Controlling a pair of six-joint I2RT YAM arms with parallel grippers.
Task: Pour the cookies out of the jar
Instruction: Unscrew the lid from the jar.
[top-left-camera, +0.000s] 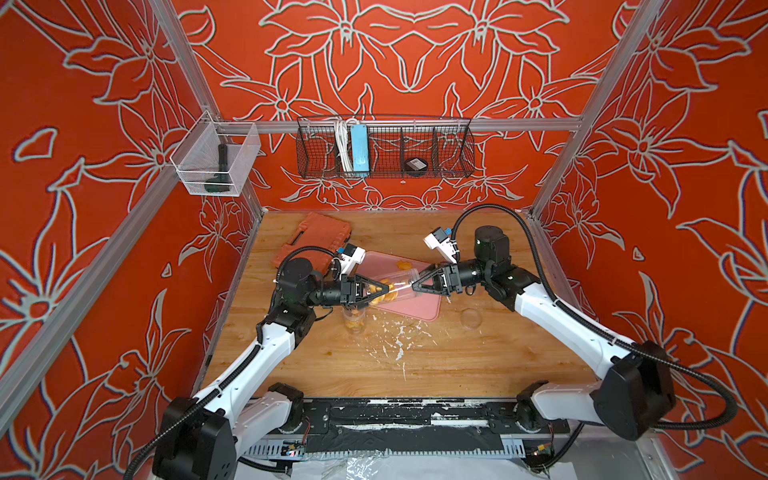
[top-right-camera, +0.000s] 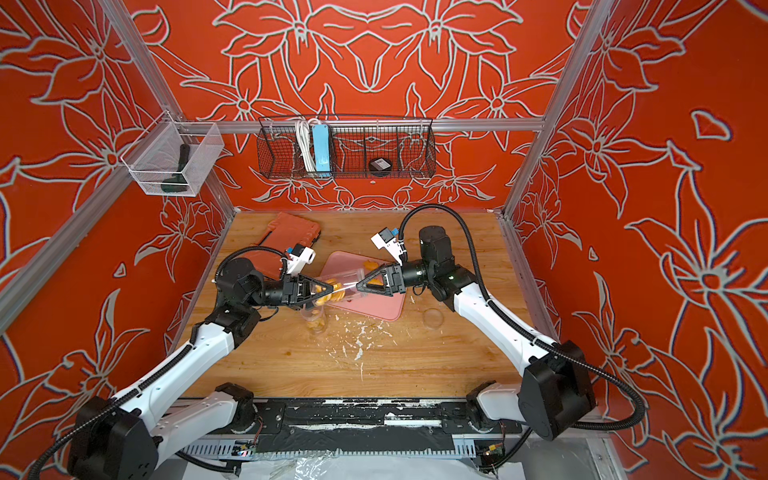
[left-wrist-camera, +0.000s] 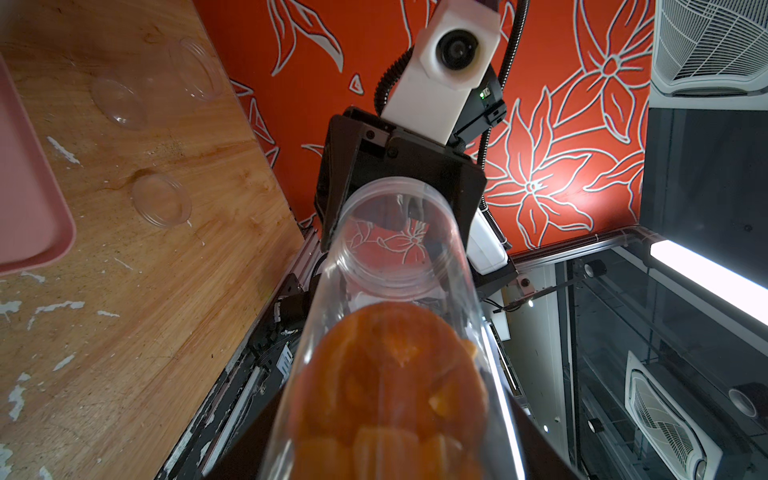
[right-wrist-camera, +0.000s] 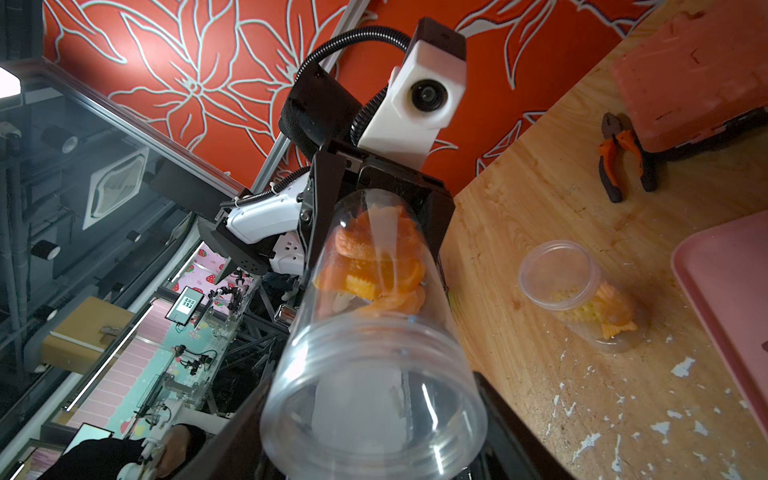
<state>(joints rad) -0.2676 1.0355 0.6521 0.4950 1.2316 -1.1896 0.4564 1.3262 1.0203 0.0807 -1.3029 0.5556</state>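
The clear plastic jar (top-left-camera: 401, 282) (top-right-camera: 348, 277) lies on its side in the air over the pink tray (top-left-camera: 419, 309). My left gripper (top-left-camera: 390, 289) (left-wrist-camera: 386, 457) is shut on its bottom end, where the orange cookies (top-left-camera: 378, 289) (left-wrist-camera: 386, 374) (right-wrist-camera: 374, 257) are piled. My right gripper (top-left-camera: 413, 284) (right-wrist-camera: 374, 436) is shut on the open mouth end, one finger on each side of the rim. The mouth half of the jar (right-wrist-camera: 374, 353) is bare. A few cookies (top-left-camera: 403, 264) lie on the far part of the tray.
A second clear jar (top-left-camera: 355, 320) (right-wrist-camera: 582, 291), with its lid on and cookies in it, stands beside the tray's near left corner. A clear lid (top-left-camera: 471, 318) lies right of the tray. An orange tool case (top-left-camera: 316, 243) and pliers (right-wrist-camera: 623, 158) are at the back left. White flecks (top-left-camera: 395, 340) dot the wood.
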